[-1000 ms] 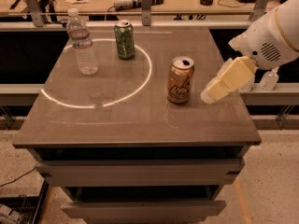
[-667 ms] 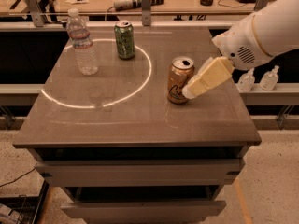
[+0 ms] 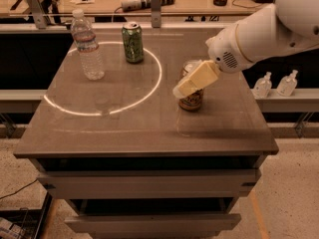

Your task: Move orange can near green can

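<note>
Presently the gripper (image 3: 182, 89) is seen across the orange can (image 3: 192, 102), centre right; its closure cannot be determined; the green can (image 3: 133, 43) is placed upper centre.

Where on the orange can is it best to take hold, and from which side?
Probably around the side wall at mid-height, from the picture's right. The orange can stands upright, so its round wall offers two opposite faces, and the gripper is in front of its upper part, reaching in from that side.
</note>
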`<action>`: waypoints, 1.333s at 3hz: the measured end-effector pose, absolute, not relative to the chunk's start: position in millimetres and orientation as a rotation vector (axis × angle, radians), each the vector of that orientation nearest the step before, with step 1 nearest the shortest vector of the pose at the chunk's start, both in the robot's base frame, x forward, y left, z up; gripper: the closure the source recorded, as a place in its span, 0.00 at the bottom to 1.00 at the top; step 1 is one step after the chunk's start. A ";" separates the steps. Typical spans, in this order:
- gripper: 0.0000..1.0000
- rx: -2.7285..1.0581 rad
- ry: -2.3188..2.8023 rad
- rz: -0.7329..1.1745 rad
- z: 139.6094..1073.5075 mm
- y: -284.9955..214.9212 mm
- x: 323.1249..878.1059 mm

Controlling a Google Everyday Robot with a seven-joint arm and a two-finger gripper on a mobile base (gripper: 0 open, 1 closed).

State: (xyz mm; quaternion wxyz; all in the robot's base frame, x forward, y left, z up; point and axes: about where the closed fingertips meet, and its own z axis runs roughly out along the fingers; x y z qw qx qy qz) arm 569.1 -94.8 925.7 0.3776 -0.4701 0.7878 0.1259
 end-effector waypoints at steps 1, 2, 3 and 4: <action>0.00 -1.186 2.051 0.339 906.6 -90.6 574.3; 0.00 -1.173 2.084 0.345 892.6 -90.7 574.4; 0.14 -1.183 2.086 0.349 884.8 -88.9 573.3; 0.38 -1.214 2.058 0.343 883.7 -84.7 573.6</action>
